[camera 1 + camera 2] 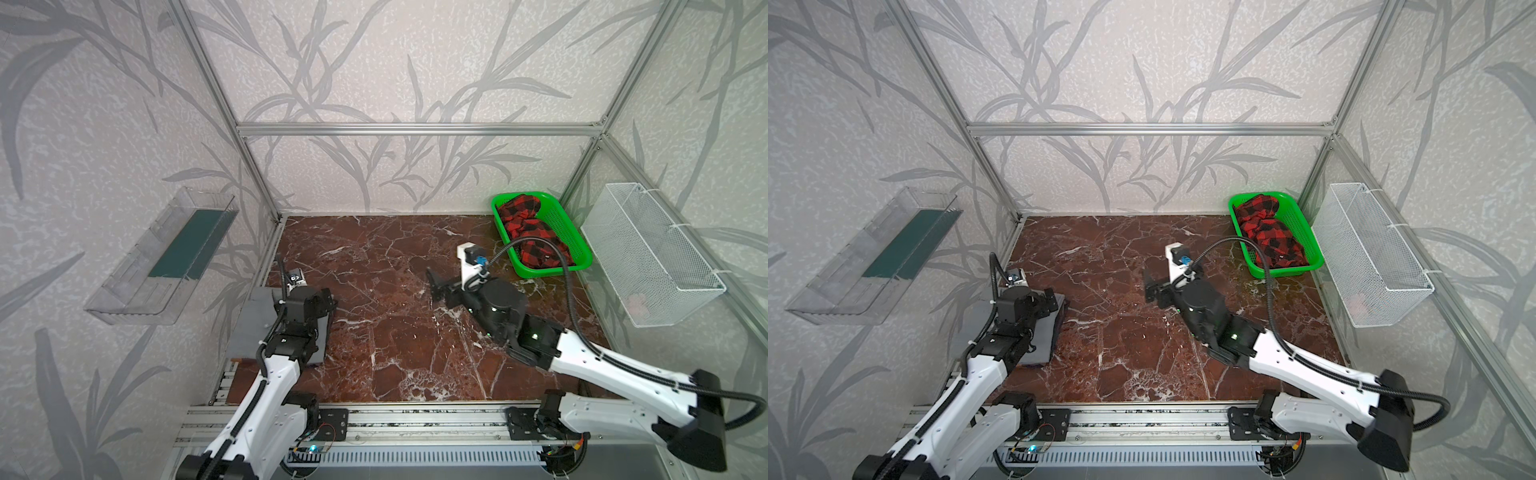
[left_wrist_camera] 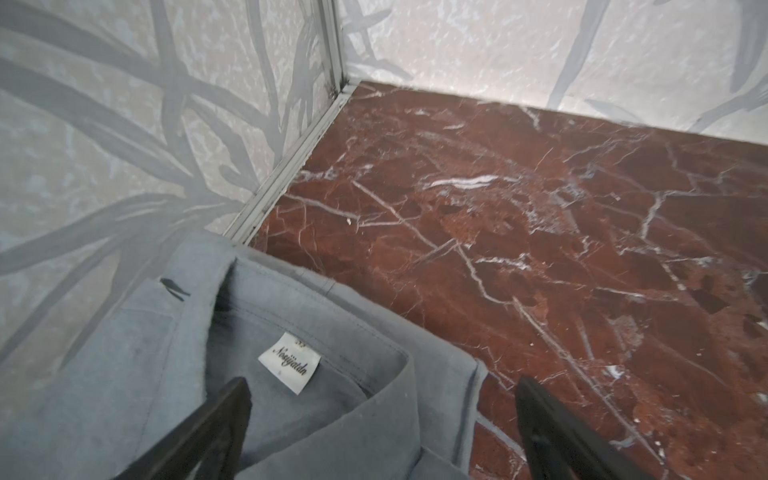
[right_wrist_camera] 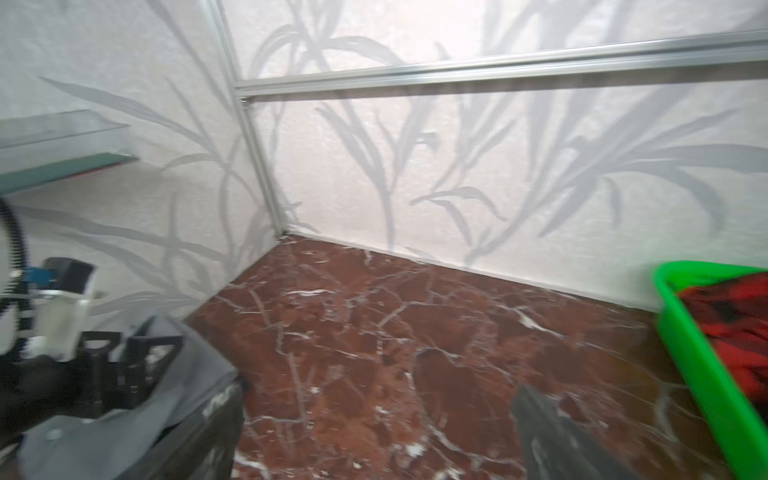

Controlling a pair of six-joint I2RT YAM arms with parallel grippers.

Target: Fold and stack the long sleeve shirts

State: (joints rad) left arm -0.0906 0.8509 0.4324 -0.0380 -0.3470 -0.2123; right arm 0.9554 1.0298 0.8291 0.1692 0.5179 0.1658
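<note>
Left pincer (image 2: pixel 384 386) gapes wide just above the folded grey shirt (image 2: pixel 124 374); right pincer (image 3: pixel 376 395) wide, empty. Checked shirt (image 1: pixel 532 232) off to its side: soft, floppy, so pinch a bunched ridge.

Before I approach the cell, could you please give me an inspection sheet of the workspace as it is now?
Surface: marbled red-brown table, bare in the middle.
Job's things: grey shirt lies folded at the left edge; red-and-black checked shirt bunched in the green basket, far right corner.
Clutter: nothing seen.
Grippers: left gripper open above the grey shirt's collar; right gripper open over the table's middle, holding nothing.
Cables: black hose loops from the right arm, passing before the basket in a top view.
Surroundings: clear tray on left wall; white wire basket on right wall.
</note>
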